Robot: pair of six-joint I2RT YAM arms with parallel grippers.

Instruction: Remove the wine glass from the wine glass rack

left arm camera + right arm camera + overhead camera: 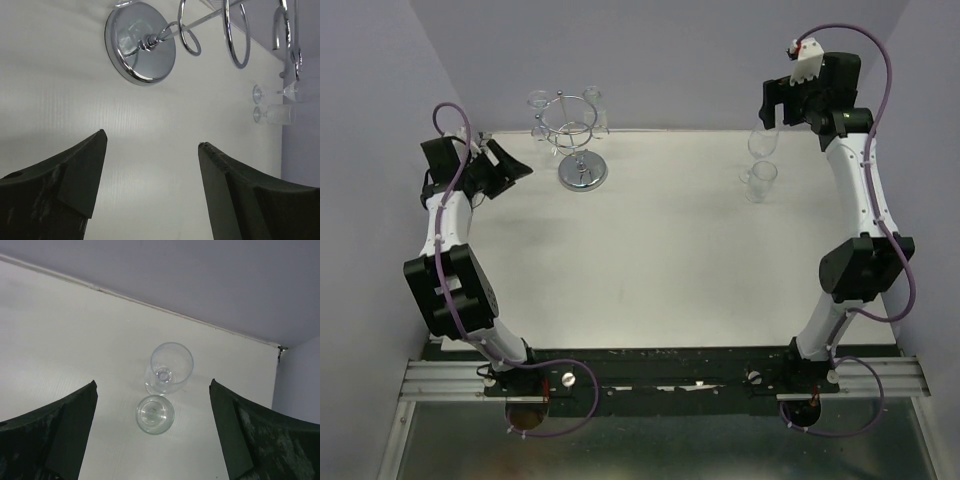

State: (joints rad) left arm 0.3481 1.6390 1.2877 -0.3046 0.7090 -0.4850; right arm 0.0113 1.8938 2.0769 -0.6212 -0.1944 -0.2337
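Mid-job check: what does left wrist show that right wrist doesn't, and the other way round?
Left wrist only: the rack, its disc base, stem and loops, beyond the open left gripper. Right wrist only: the open right gripper. Both: the far glass and near glass upright on the table, close in right wrist, small at the edge in left wrist.

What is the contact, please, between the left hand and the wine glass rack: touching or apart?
Apart. The left wrist view shows bare table between the open left hand and the wine glass rack.
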